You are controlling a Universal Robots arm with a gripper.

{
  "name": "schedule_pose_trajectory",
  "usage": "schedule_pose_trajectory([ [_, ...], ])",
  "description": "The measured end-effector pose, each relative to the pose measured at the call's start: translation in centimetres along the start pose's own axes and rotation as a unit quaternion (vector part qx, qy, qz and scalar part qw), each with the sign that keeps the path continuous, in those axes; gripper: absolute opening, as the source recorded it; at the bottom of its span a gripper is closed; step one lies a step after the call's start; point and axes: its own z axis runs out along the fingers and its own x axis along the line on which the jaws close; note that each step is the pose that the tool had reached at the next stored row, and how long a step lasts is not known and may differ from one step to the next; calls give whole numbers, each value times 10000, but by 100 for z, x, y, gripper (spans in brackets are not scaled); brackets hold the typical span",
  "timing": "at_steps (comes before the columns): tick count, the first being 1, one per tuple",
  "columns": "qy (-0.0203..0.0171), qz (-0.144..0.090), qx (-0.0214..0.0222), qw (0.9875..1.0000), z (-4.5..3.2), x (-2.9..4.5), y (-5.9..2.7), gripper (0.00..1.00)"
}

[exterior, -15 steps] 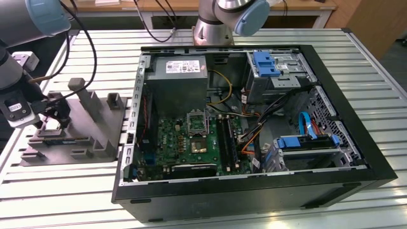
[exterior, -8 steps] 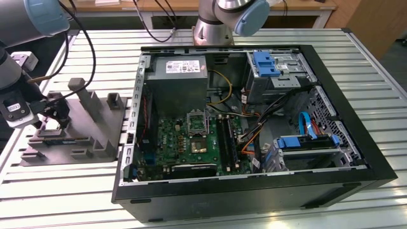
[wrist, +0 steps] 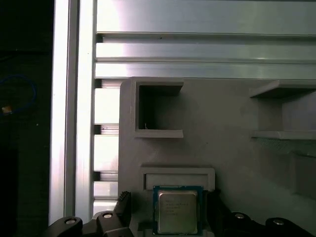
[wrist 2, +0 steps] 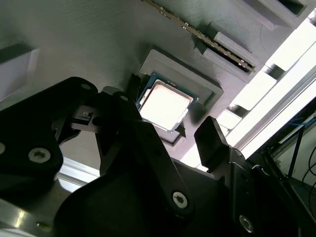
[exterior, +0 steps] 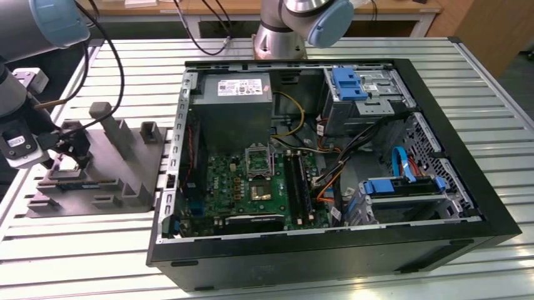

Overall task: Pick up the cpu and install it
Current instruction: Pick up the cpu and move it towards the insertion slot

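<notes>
The cpu [wrist: 177, 211] lies flat in a shallow pocket of the grey holder [wrist: 222, 113], metal top up, directly between the fingers of the gripper [wrist 2: 171, 106]. The jaws stand spread, one finger on each side of the chip with a gap showing, gripping nothing. In the exterior view the gripper hangs low over the holder on the slatted table [exterior: 84, 250], and the computer case [exterior: 334, 250] sits well apart, toward the exterior view's right.
</notes>
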Motion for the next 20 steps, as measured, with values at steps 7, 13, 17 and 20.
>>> schedule_pose_trajectory([
  [7,-1,0,0,10000,1,2,0,71],
  [13,0,0,0,10000,1,-29,0,63],
  [17,1,1,0,10000,1,-39,0,56],
  [20,0,0,-1,10000,-7,-40,1,56],
])
